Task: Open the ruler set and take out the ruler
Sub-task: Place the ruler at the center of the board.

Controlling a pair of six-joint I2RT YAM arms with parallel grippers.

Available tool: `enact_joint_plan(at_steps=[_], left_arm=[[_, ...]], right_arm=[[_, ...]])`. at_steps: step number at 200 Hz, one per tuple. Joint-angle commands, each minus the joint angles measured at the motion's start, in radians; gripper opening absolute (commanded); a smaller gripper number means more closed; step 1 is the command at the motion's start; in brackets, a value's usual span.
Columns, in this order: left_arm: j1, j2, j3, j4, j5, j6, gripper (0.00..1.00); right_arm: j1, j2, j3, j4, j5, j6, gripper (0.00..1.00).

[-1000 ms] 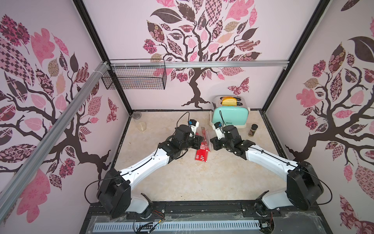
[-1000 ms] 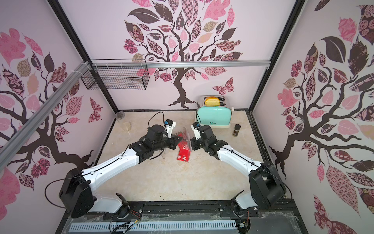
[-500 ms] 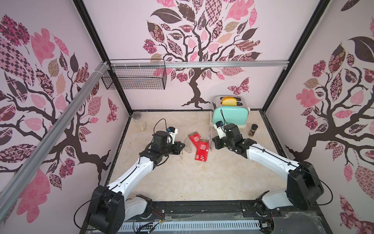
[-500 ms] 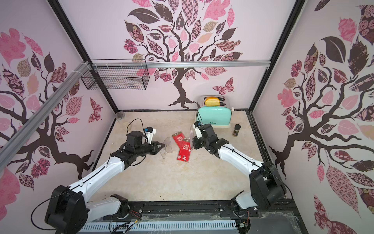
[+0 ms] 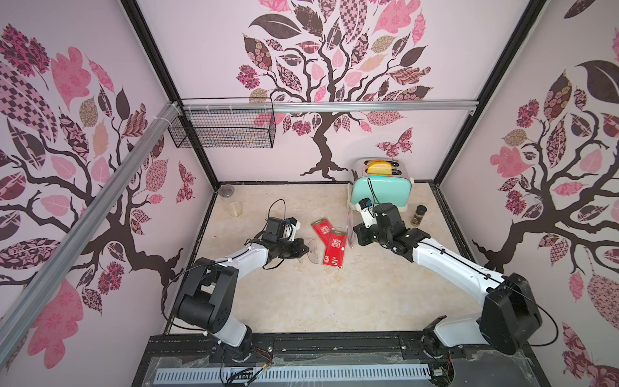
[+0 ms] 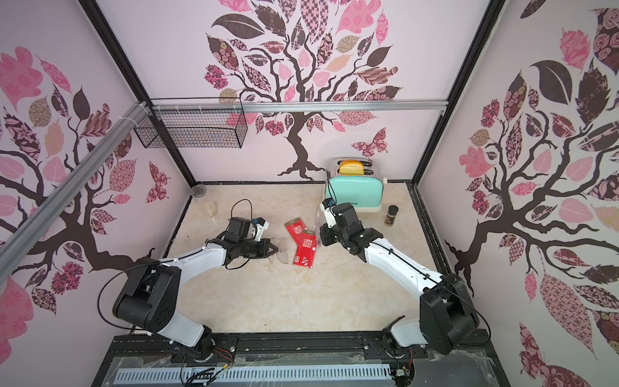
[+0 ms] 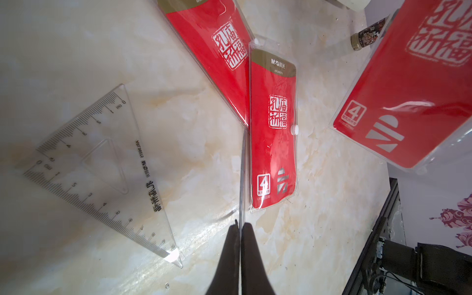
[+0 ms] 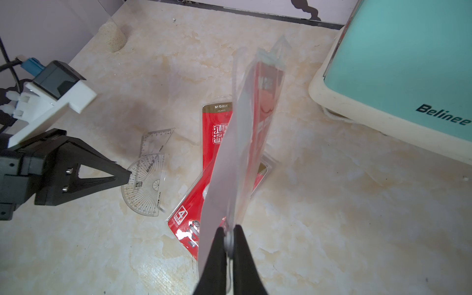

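- Left wrist view: left gripper clamped tight on a thin clear edge, which the right wrist view shows is the protractor
- right gripper pinches the ruler set pouch, held upright above the table
- triangle ruler lies flat near two overlapping red packs

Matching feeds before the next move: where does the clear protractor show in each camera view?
Top view: protractor near the picture's centre, in the left gripper tips.
Top view: protractor in the same place.
Left wrist: protractor edge-on, a thin line running out from the shut fingertips.
Right wrist: protractor face-on, at the left gripper's tips.
Shared landmark: the uppermost red pouch lying flat.
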Motion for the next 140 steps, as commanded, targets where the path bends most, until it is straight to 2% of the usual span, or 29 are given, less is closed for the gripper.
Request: enact_joint_plan(at_steps=[1,46,86,140], left_arm=[[0.019,0.037,0.044,0.028,0.028,0.029,0.0],[0.04,0.119,0.101,-0.03,0.026,0.067,0.0],[0.053,0.189,0.133,-0.051,0.068,0.084,0.0],[0.054,0.215,0.13,-0.053,0.064,0.084,0.0]], right_arm=[[-0.001,-0.022,0.017,-0.014,0.012,-0.008,0.0],[-0.003,-0.022,0.009,-0.01,0.019,-0.011,0.0],[-0.005,-0.025,0.001,-0.006,0.028,-0.013,0.0],[-0.011,-0.018,0.002,-0.003,0.025,-0.013,0.0]])
